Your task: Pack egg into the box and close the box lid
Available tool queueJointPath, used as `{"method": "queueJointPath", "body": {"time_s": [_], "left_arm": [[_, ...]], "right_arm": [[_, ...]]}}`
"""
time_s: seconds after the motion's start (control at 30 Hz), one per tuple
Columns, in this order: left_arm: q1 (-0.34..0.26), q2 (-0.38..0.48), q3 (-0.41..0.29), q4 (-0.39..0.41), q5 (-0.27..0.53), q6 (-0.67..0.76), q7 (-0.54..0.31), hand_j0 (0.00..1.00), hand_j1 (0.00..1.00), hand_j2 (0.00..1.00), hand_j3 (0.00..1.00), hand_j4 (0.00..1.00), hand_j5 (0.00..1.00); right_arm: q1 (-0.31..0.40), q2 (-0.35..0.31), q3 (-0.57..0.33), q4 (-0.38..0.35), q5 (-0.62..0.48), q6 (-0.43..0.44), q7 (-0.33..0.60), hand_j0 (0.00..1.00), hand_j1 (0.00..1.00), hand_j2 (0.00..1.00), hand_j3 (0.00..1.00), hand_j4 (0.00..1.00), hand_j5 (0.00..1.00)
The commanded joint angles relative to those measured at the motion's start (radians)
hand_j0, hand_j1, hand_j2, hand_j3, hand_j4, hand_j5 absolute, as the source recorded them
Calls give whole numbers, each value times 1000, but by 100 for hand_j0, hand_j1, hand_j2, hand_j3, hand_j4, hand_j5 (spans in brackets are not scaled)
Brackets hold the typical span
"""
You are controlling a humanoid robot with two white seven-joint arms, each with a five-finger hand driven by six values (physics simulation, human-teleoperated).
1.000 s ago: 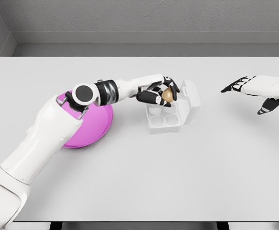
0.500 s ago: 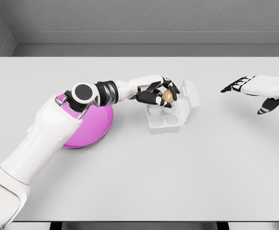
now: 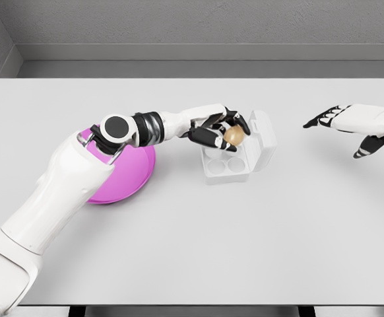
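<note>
**Head view: egg held over the open box**

Head view shows the left hand point(image 3: 220, 129) reaching across the worktop point(image 3: 192, 238) from the lower left, its dark fingers point(image 3: 206, 137) clamped on a brown egg point(image 3: 234, 136). The egg sits in the grasp directly over the far side of the white box point(image 3: 226, 165), close above the cells; whether it touches the tray cannot be told. Two round cells at the near side of the box show bare and white. The box lid point(image 3: 263, 139) stands open, tilted back on the right side of the box, just beside the egg and the fingertips.

Behind the left forearm lies a pink plate point(image 3: 123, 178), partly covered by the elbow joint, well to the left of the box.

The right hand point(image 3: 350, 125) hangs above the worktop at the right edge, well apart from the box. Its fingers are spread and relaxed, holding nothing, with the index side pointing left toward the middle of the worktop and the thumb hanging down.
</note>
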State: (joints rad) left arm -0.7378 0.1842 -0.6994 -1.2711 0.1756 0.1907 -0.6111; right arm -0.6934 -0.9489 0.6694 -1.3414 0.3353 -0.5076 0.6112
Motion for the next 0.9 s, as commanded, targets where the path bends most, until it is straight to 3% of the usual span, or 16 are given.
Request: {"method": "queueJointPath", "body": {"time_s": [0.0, 0.07, 0.87], "left_arm": [[0, 1, 0, -1, 5, 0, 0, 69, 69, 69, 69, 69, 69], [-2, 3, 0, -1, 5, 0, 0, 74, 74, 74, 74, 74, 74], [-18, 58, 8, -8, 31, -5, 0, 74, 74, 74, 74, 74, 74]], "right_arm": [[0, 1, -1, 1, -4, 3, 0, 100, 100, 100, 100, 100, 100], [0, 2, 1, 1, -4, 3, 0, 100, 100, 100, 100, 100, 100], [0, 1, -1, 1, -4, 3, 0, 100, 100, 100, 100, 100, 100]]}}
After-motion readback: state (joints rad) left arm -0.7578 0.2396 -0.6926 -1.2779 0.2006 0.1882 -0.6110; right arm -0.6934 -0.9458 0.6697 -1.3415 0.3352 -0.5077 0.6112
